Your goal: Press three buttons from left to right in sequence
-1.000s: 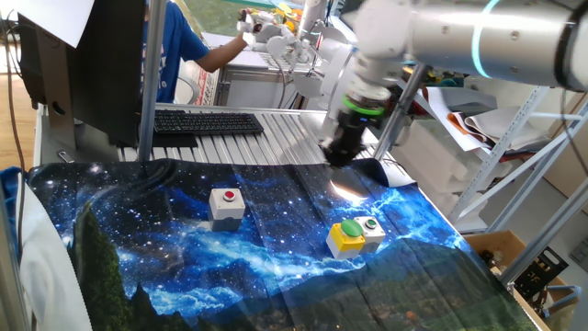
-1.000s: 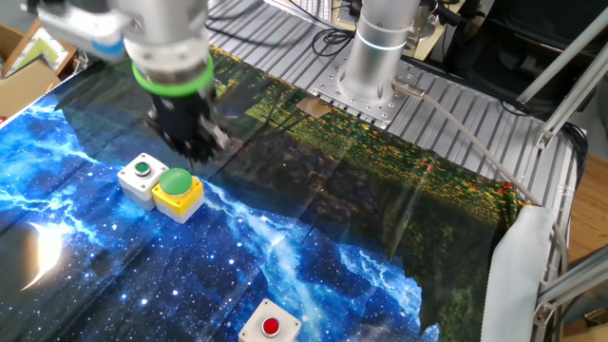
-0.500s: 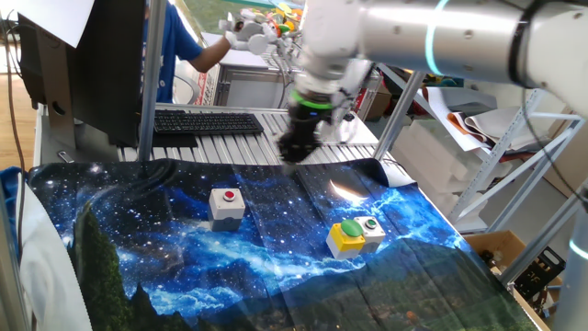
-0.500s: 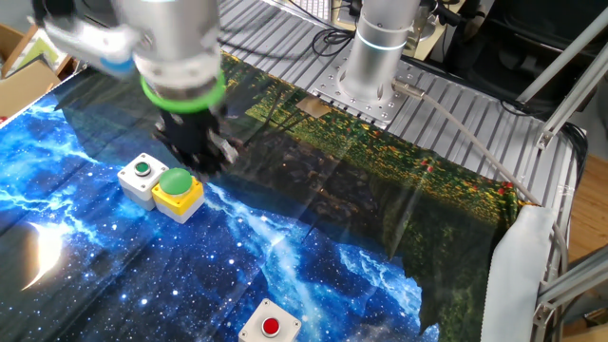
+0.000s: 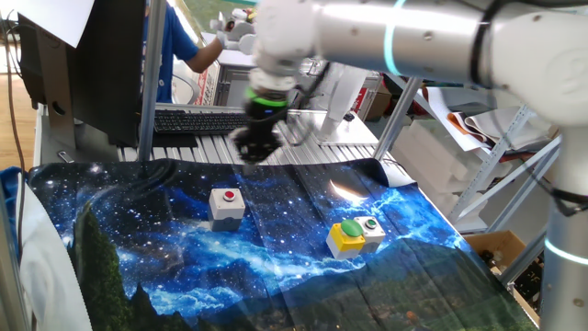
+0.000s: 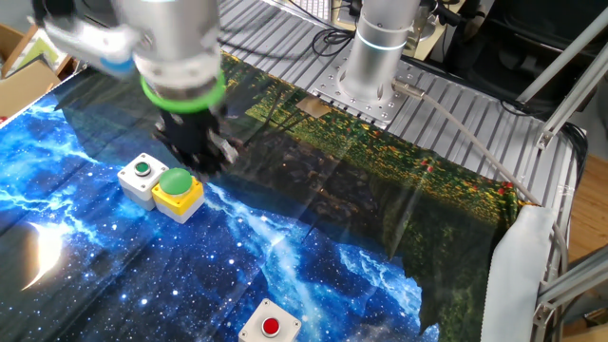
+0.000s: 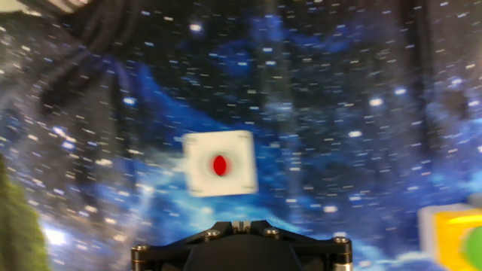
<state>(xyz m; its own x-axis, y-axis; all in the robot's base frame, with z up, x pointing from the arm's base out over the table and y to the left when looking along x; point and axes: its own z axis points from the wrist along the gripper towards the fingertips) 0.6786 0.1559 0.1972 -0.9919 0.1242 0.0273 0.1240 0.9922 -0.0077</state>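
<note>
While your gripper point(image 5: 253, 147) hangs blurred above the bench's far edge, jaw state can't be read in any view. Below it, toward the near edge, sits the red button box point(image 5: 226, 204), centred in the hand view point(image 7: 219, 163). Yellow box point(image 5: 347, 235) and small grey box point(image 5: 371, 230) touch each other nearer the right edge. Keyboard point(image 5: 207, 121) lies beyond the far edge.

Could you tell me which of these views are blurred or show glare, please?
Hand view: motion-blurred throughout, the stars on the cloth smeared into streaks and the grey box with red button soft-edged. One fixed view: the gripper is blurred while the boxes stay sharp, and a bright glare patch lies on the cloth. The other fixed view: the arm's upper part is slightly blurred.
</note>
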